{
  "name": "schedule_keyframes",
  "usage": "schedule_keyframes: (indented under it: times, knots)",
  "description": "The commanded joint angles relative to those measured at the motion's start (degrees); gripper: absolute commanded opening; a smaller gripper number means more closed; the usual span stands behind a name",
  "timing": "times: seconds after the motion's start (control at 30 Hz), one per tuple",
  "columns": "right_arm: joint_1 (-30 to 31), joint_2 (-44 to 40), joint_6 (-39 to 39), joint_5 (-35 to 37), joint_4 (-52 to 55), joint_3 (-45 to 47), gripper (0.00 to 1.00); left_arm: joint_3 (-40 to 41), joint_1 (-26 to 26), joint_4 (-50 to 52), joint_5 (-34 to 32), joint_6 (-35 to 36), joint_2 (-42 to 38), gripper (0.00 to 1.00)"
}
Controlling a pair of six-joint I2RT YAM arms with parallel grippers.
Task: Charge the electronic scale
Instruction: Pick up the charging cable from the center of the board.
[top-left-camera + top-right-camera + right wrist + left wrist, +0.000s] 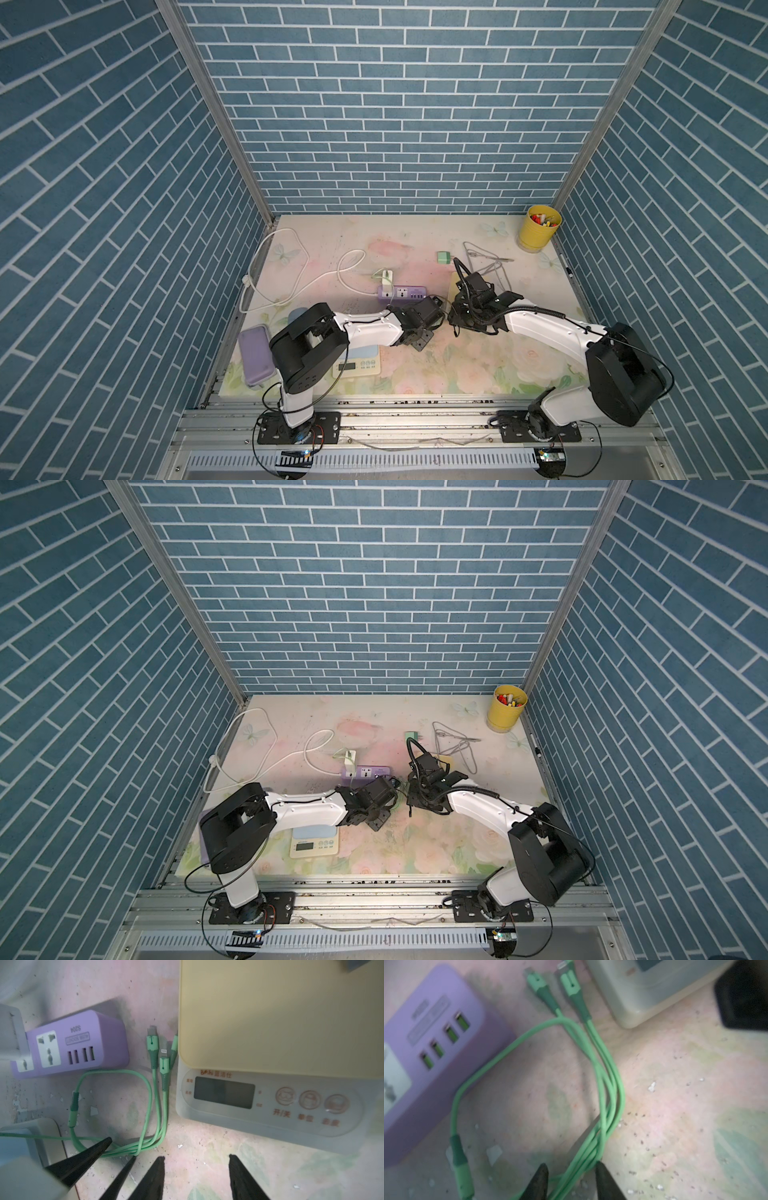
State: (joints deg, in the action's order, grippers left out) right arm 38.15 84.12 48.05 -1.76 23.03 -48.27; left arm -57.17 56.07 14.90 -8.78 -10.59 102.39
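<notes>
Green charging cable lies between the purple power strip and the yellow-topped scale, plug ends just beside the scale. The left gripper narrowly straddles its strands, unpinched; the right gripper hangs parted and empty nearby.

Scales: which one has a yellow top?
The scale by the right gripper: its plate is yellow; the scale under the left arm has a blue one.

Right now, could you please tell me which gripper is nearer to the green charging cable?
Left. The left gripper has its fingers on either side of the green charging cable. The right gripper stands open just beside the cable, near the yellow scale.
</notes>
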Motion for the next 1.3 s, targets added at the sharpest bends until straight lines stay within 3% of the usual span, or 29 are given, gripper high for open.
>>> schedule_keyframes:
  times: [0.0,0.13,0.4,0.83,0.9,0.93,1.0,1.03,1.07,1.27]
  knots:
    - [0.6,1.6,6.4,-0.9,-1.6,-0.6,0.53,4.9,-1.6,0.4,0.1,-1.7,-3.5,0.24]
    - [0.6,1.2,10.7,1.8,-2.9,-0.5,0.55,8.9,-3.0,-1.0,2.1,-2.2,-6.6,0.12]
    - [2.3,3.9,14.5,2.3,-4.7,-1.7,0.55,13.2,-4.5,-6.4,8.7,-2.6,-10.0,0.09]
    - [5.1,18.3,19.1,-6.9,-13.7,-8.9,0.57,19.4,-5.3,-19.8,18.2,-1.7,-14.4,0.01]
    - [5.1,19.8,19.2,-7.3,-13.4,-9.7,0.52,20.2,-5.3,-20.6,19.0,-1.5,-16.1,0.00]
    - [5.1,20.4,18.8,-7.4,-13.4,-9.9,0.44,20.8,-5.3,-21.1,19.5,-1.4,-17.4,0.00]
    - [5.1,20.9,17.6,-7.1,-13.1,-9.9,0.16,21.8,-5.3,-21.7,20.9,-0.6,-19.9,0.01]
    - [5.0,20.8,16.1,-6.5,-12.4,-9.9,0.04,22.3,-5.3,-21.9,21.7,-0.1,-21.4,0.02]
    - [5.0,20.6,14.4,-5.8,-11.7,-9.9,0.00,22.8,-5.3,-21.9,22.2,0.3,-22.8,0.06]
    - [2.7,13.9,-2.1,-0.3,-5.0,-7.6,0.00,26.2,-5.6,-19.5,19.7,3.1,-34.4,0.53]
